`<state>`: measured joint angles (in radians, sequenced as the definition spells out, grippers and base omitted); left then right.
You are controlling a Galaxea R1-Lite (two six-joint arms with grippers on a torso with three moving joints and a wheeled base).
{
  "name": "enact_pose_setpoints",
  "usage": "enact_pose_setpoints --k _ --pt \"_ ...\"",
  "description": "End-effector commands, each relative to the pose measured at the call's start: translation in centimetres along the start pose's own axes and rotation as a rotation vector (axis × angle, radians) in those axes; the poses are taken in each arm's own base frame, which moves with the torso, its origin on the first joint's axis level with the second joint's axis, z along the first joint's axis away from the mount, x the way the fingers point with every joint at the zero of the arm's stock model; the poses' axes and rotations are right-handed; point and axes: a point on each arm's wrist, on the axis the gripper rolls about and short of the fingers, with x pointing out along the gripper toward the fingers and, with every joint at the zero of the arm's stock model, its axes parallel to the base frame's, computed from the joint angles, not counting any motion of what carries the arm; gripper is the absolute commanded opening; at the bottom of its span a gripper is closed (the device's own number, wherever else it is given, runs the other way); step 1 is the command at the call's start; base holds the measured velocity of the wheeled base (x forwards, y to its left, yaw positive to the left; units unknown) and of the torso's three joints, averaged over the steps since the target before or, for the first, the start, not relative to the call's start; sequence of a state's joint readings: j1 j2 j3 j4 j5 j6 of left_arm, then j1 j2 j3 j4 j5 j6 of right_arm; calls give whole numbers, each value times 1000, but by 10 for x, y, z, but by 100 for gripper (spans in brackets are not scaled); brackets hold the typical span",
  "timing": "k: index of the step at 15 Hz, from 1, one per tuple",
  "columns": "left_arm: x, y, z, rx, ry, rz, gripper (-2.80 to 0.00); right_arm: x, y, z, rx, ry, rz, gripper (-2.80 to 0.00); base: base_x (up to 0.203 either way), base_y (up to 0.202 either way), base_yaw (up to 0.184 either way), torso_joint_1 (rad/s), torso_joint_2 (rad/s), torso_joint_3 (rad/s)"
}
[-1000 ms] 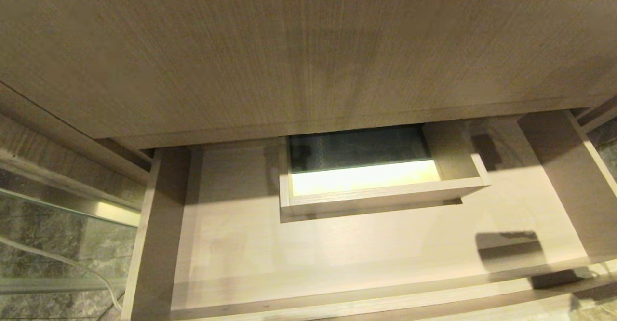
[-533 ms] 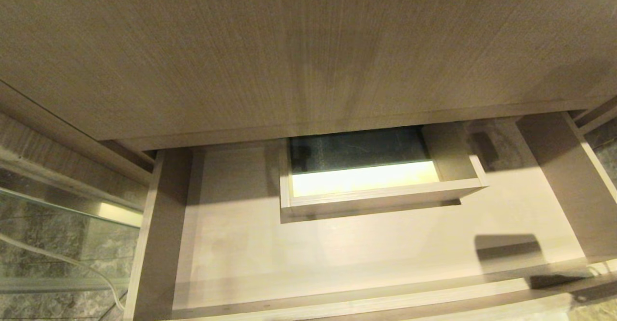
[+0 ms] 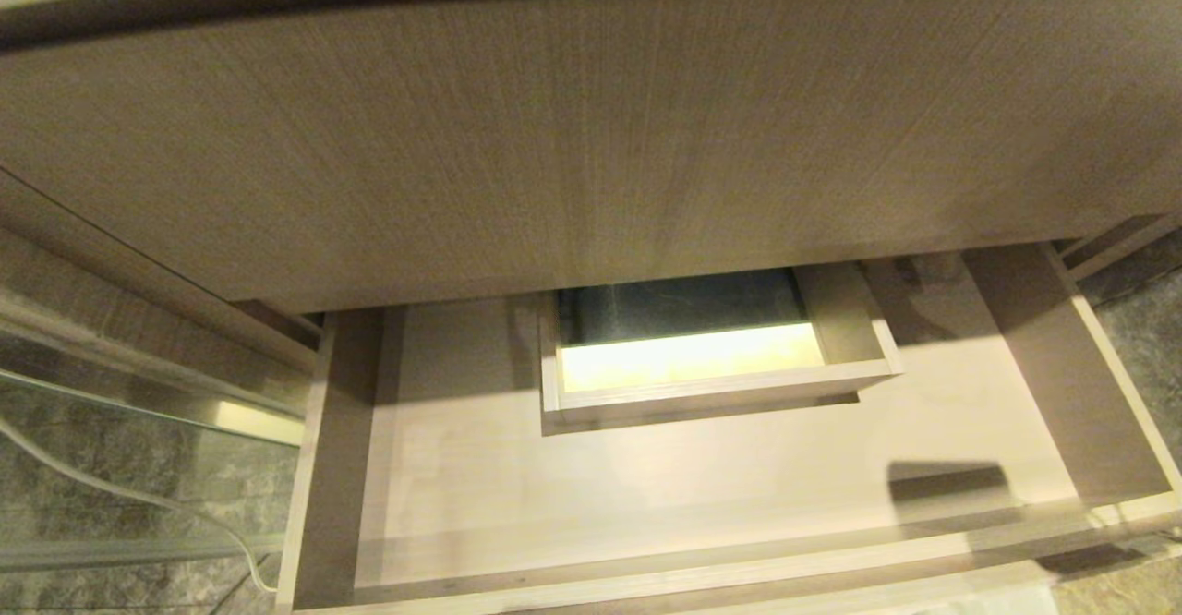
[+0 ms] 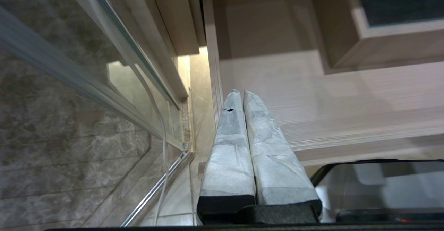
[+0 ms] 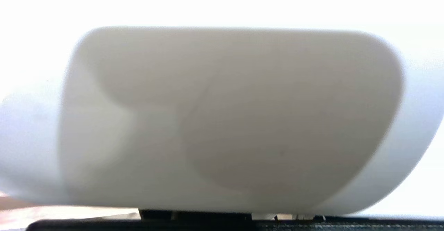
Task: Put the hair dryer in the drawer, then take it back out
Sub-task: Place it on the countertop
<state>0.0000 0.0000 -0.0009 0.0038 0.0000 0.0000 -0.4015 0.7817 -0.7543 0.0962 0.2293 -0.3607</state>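
drawer (image 3: pixel 646 495) pulled out, floor bare, boxed notch (image 3: pixel 711 384) at far middle | hair dryer (image 5: pixel 229 120) white body fills right wrist view, hard against the right gripper; can't tell its jaw state | left gripper (image 4: pixel 241 94) fingers pressed together, above drawer's near-left corner

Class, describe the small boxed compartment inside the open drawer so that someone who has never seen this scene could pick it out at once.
Start at the wide wooden drawer, pulled open below the cabinet front. Look to the middle of its back edge, where a small box with low wooden walls juts forward. Unlike the drawer's plain pale floor around it, its inside shows a bright yellow strip and a dark patch behind.
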Motion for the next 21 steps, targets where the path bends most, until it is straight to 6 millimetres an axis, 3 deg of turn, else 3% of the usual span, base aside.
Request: enact_pose_setpoints --k 1,8,21 --pt "0 0 0 0 -1 0 -280 0 0 0 -2 1 4 -280 0 0 0 187 -480 -173" --pt "0 0 0 0 -1 0 -280 0 -1 3 -8 -22 -5 -280 0 0 0 160 -471 -213" --pt "0 0 0 0 -3 0 -280 -2 -5 13 -15 -50 -28 -280 0 0 0 322 -522 -248"
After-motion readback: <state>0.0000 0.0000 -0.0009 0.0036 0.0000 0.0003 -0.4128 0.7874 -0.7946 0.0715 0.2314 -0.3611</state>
